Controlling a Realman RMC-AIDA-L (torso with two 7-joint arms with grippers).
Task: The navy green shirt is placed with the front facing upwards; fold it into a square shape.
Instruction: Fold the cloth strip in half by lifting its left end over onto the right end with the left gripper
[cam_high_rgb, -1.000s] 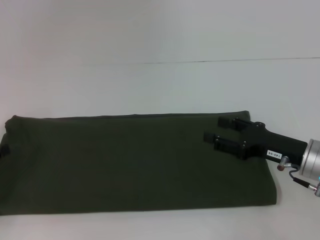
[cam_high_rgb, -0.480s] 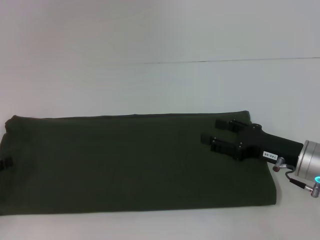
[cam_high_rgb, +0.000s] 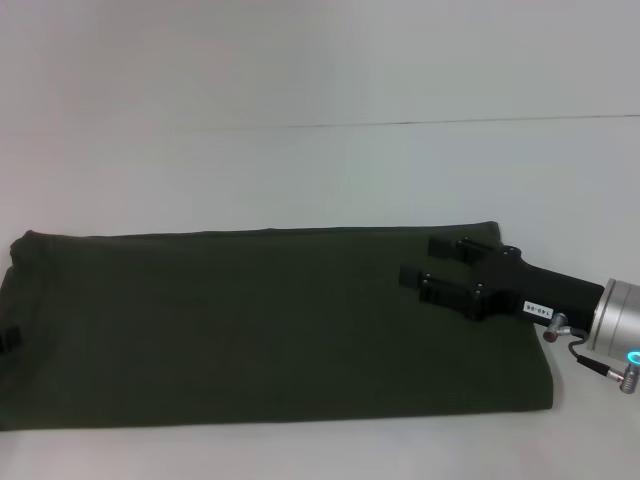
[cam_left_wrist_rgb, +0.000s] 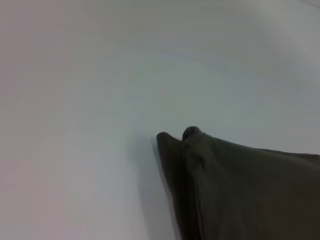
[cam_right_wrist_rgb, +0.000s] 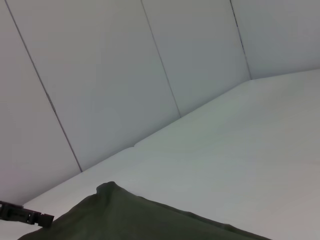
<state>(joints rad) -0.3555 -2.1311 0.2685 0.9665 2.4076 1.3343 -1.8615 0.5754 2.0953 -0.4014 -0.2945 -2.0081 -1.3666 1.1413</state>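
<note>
The navy green shirt (cam_high_rgb: 270, 325) lies on the white table as a long folded band, plain cloth facing up, no lettering showing. My right gripper (cam_high_rgb: 418, 258) reaches in from the right and hovers over the band's right end near its far edge, its two black fingers spread apart with nothing between them. Only a small black piece of my left gripper (cam_high_rgb: 6, 341) shows at the shirt's left end. A bunched corner of the shirt (cam_left_wrist_rgb: 240, 185) appears in the left wrist view. In the right wrist view the shirt's (cam_right_wrist_rgb: 135, 220) edge shows, with the left gripper (cam_right_wrist_rgb: 25, 216) far off.
The white table (cam_high_rgb: 320, 170) stretches beyond the shirt to a seam line at the back. A narrow strip of table lies in front of the shirt's near edge. White wall panels (cam_right_wrist_rgb: 100, 75) stand behind the table.
My right gripper has crept slightly to the left over the shirt. The piece of the left gripper at the left edge has slid toward the near side.
</note>
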